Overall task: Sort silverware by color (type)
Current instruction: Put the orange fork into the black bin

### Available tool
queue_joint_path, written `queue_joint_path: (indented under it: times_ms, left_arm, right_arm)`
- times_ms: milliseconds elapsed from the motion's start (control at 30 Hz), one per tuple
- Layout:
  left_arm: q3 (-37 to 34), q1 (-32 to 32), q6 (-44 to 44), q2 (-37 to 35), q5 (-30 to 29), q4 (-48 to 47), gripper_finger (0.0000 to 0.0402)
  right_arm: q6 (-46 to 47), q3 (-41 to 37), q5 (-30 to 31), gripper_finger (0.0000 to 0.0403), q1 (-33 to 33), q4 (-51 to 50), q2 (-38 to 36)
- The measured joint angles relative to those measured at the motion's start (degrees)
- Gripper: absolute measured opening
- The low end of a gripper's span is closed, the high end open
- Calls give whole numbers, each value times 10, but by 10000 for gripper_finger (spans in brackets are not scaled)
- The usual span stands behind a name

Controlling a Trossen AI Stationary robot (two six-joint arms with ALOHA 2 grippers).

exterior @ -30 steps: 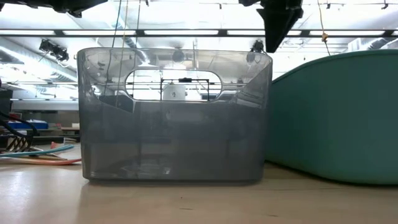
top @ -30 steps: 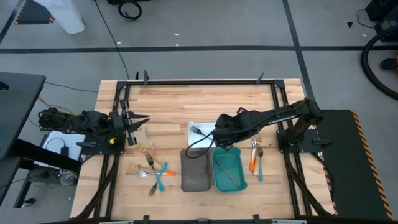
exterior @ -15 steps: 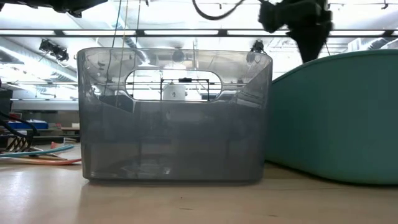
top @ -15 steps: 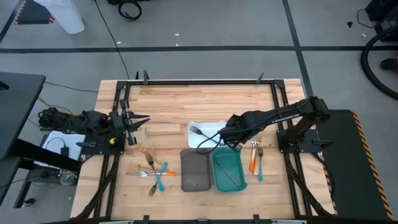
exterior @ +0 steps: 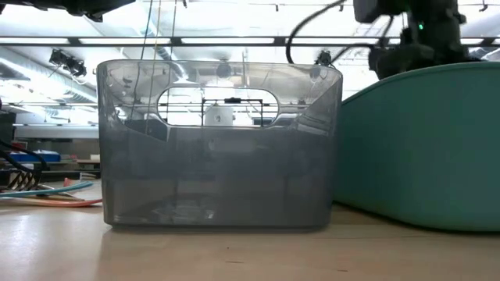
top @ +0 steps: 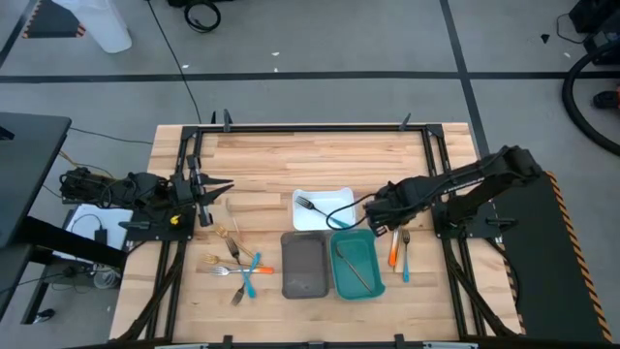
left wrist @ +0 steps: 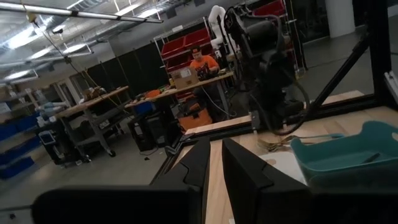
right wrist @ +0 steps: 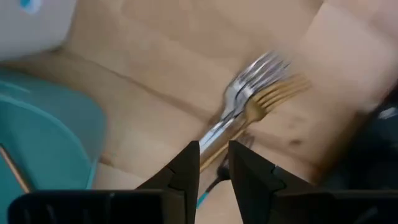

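Note:
Three forks, one orange-handled (top: 392,247) and one blue-handled (top: 405,257), lie flat on the wood right of the teal tray (top: 356,264). In the right wrist view their silver tines (right wrist: 255,71) and gold tines (right wrist: 281,90) lie side by side. My right gripper (top: 383,221) hovers just above them, narrowly open (right wrist: 214,158) and touching nothing. A dark fork (top: 308,204) lies in the white tray (top: 334,199), and a bronze piece (top: 359,274) lies in the teal tray. Several more pieces (top: 235,260) lie on the left. My left gripper (top: 221,189) waits slightly open at the left edge.
The grey tray (top: 303,264) stands between the left cluster and the teal tray, and fills the low view (exterior: 219,144) beside the teal wall (exterior: 422,148). A black cable loops over the white tray. A person in orange (left wrist: 202,62) sits far beyond the table.
My right gripper has moved toward the table's right edge, from above the white and teal trays to above the three forks on the right. The silverware and trays have stayed in place.

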Motion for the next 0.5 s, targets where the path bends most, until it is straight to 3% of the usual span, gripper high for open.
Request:
queue_joint_path:
  times_ms: [100,267,400,500]
  left_arm:
    - [5,0,30,0,-13,-3,50]
    - [23,0,2,-2,-79,-3,50]
    - [23,-1,-63,0,-69,-30,50]
    - [23,-1,-124,0,-14,-82,50]
  right_arm:
    - [17,-36,-28,95,0,34,-5]
    - [5,-58,-37,95,0,49,-4]
    - [-38,-56,-40,95,-21,46,-17]
    - [-74,-41,-9,95,-38,36,-36]
